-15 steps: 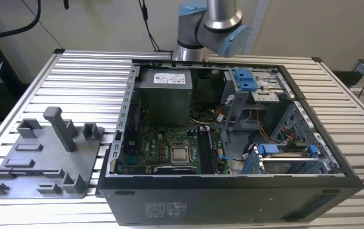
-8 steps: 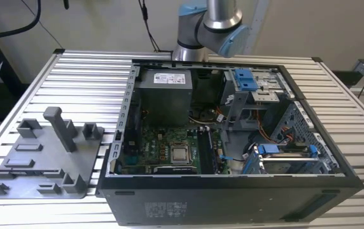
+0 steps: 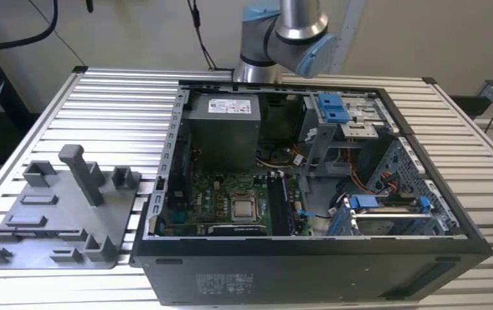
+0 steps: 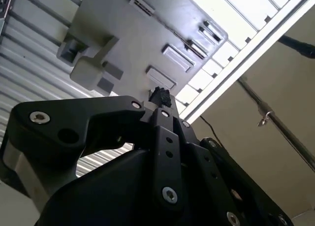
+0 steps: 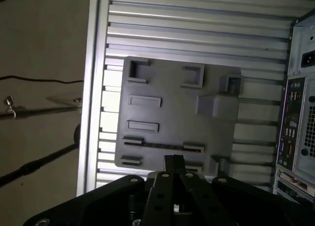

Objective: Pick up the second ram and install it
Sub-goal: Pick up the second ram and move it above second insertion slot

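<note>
A grey fixture plate (image 5: pixel 170 113) lies on the slatted table beside the open computer case (image 3: pixel 315 258). A thin dark strip, the second ram (image 5: pixel 162 145), stands on edge between two small holders on that plate. It also appears in the exterior view as a dark line, the ram (image 3: pixel 38 230), near the plate's front edge. My gripper (image 5: pixel 173 161) hangs well above the plate, its tips over the area close to the ram. In both wrist views the black fingers (image 4: pixel 160 95) are pressed together, shut on nothing.
Upright grey posts (image 3: pixel 81 173) rise from the plate (image 3: pixel 57 213). Inside the case a green board (image 3: pixel 229 203) carries long black slots (image 3: pixel 279 203). The arm's base (image 3: pixel 281 39) stands behind the case. The table's edge rail (image 5: pixel 93 88) runs past the plate.
</note>
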Tool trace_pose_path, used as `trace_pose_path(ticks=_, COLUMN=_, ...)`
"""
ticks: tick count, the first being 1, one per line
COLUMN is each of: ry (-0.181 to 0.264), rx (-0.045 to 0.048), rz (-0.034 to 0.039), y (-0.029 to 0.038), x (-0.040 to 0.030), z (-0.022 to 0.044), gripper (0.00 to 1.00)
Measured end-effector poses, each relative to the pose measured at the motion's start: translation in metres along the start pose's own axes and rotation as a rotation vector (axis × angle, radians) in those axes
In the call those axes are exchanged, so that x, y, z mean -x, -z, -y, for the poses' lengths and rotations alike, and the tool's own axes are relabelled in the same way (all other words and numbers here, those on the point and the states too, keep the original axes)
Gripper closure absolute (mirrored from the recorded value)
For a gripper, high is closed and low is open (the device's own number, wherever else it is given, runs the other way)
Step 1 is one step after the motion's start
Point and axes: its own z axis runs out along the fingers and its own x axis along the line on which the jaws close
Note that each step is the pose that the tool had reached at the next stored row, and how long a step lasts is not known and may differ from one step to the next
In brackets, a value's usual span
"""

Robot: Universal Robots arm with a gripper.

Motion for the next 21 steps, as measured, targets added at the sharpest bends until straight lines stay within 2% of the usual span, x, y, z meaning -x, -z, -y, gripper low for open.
trace_pose_path(ticks=21, ry=0.333, rx=0.0017, rz=-0.0167, y=0.0, x=0.0, z=0.0, gripper=0.89)
